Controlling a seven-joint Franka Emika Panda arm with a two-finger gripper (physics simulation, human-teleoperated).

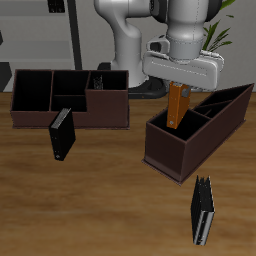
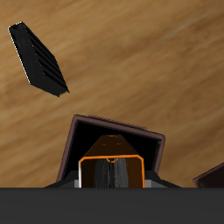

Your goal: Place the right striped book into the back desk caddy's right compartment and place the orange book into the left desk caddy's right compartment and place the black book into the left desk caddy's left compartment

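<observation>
Nearest the front edge stands a dark, faintly ribbed book [image 1: 203, 210], upright on the wooden worktop [image 1: 110, 200], at about five o'clock from the dark brown left desk caddy [image 1: 215, 125]. Whether it is a striped book or the black one, I cannot tell.

Over that caddy's end compartment, the one towards the front edge, the white two-finger gripper [image 1: 178, 95] is clamped on the upright orange book [image 1: 177, 108]. The book's lower end seems already between the walls. The wrist view looks straight down its orange cover [image 2: 111, 171] into the compartment, so I judge this placement well under way but not released.

A second dark book [image 1: 62, 133] stands on the worktop at six o'clock from the long brown back desk caddy [image 1: 40, 110], touching nothing. A thin upright thing shows in that caddy's end section; it may be the striped book already delivered, but it is too small to say. At least one book, the black one, is left to place.
</observation>
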